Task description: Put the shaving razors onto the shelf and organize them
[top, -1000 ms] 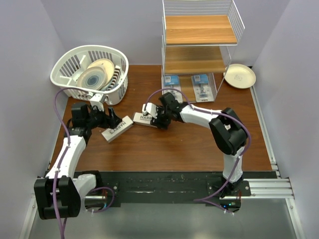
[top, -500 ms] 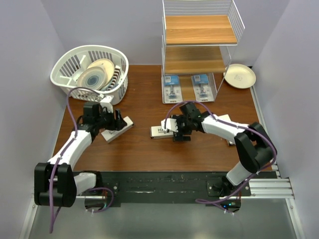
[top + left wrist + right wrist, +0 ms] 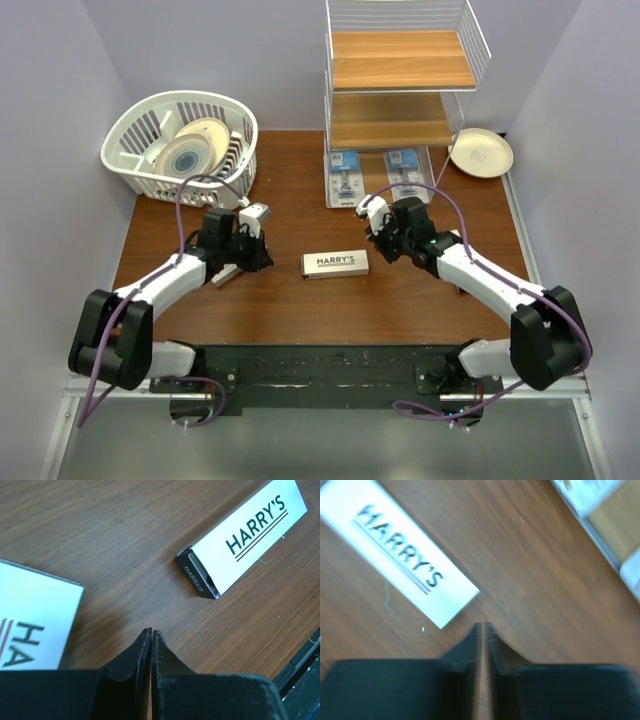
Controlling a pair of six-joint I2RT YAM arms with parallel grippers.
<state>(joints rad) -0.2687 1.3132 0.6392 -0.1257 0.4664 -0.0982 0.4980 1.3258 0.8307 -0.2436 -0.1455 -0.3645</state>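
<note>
At the middle of the bench (image 3: 300, 310), 1 white razor box (image 3: 335, 263) is laid flat between the 2 tools, touched by neither. The left tool (image 3: 151, 631) is closed on nothing, and so is the right tool (image 3: 483, 625). A 2nd razor box (image 3: 30, 605) is seen just beside the left tool. A blister pack (image 3: 345, 178) and a 2nd blister pack (image 3: 405, 175) are laid side by side on the bottom board of the shelf (image 3: 400, 60).
</note>
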